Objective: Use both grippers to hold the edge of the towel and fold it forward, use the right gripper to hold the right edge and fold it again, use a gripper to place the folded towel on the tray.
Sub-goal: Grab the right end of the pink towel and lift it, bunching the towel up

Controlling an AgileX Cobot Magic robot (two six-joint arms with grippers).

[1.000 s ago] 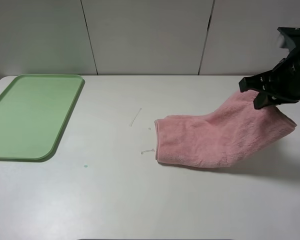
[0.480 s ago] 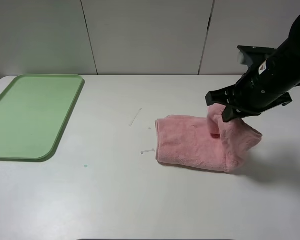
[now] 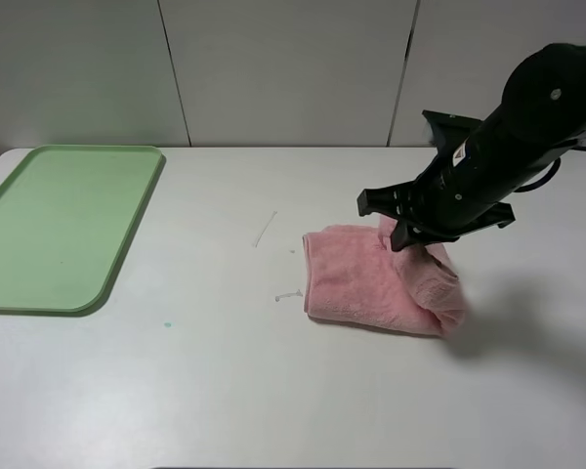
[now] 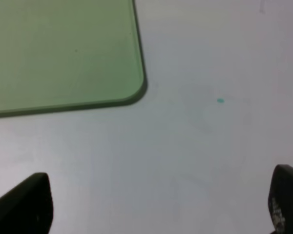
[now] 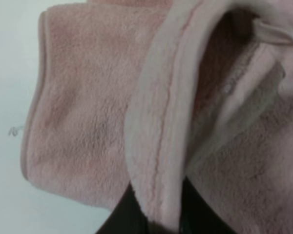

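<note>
While the towel (image 3: 371, 278) is lying right of the middle of the table (image 3: 225, 371), well apart from the tray (image 3: 68, 225), it is showing as a doubled strip, so the forward fold is looking done. The second fold is looking half made. The right edge of the towel (image 5: 158, 122) is arching up and over the flat left half, not yet laid down, and the far right end is bulging in a loose roll. The plush is looking thick and soft, salmon-pink, with a rolled hem. The right gripper (image 3: 398, 233) is pinching that hem between narrowly set fingers, hanging just above the cloth. Laying the flap flat and placing the towel on the tray are both waiting. The left gripper (image 4: 154, 207) is hanging wide apart, holding nothing, over bare table near the tray's corner.
</note>
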